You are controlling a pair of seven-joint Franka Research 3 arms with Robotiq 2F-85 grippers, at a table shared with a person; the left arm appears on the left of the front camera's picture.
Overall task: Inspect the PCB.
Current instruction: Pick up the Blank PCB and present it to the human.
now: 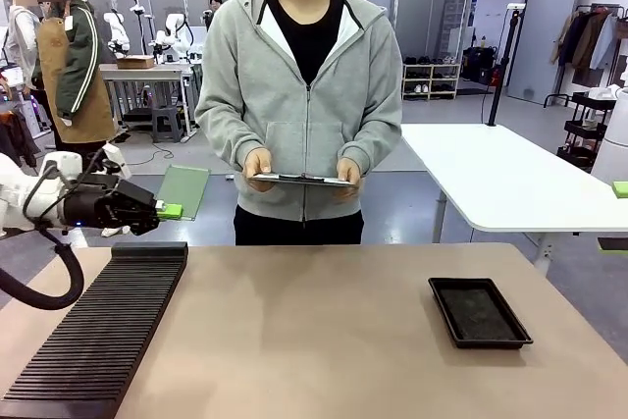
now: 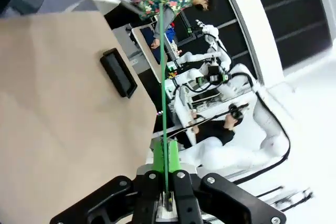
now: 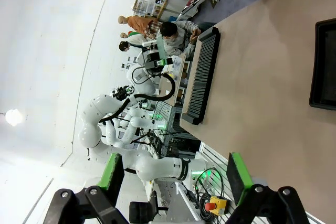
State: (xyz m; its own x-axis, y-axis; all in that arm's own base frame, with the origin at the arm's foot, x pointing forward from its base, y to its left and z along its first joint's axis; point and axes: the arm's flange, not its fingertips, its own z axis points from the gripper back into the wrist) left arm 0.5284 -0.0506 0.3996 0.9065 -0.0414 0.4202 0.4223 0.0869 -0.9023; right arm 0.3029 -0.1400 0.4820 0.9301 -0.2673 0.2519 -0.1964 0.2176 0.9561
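front view, left side of the frame: the left pincer [image 1: 169,210] is clamped on the lower corner of the pcb [image 1: 184,191], holding the green board up in the air beyond the tabletop [image 1: 324,340], pale face showing to the camera. centre frame, the person stands at the far edge with a clipboard [image 1: 302,181] in both hands. a black ridged rack [image 1: 98,331] runs down the lower left, and a shallow black tray [image 1: 479,312] sits lower right, well apart from the board.

over to the left wrist view, and the same pcb [image 2: 164,103] is edge-on, just a thin green line rising from between the green pads [image 2: 157,156] at bottom centre, jaws pressed against both its faces. the tray [image 2: 118,73] lies near the tabletop's edge, upper left of middle.

right wrist view now: the right pincer [image 3: 173,174] is spread wide with nothing between its pads [image 3: 112,170]. this view gives the rack [image 3: 202,74] end to end at centre, with part of the tray [image 3: 323,64] at the right edge.
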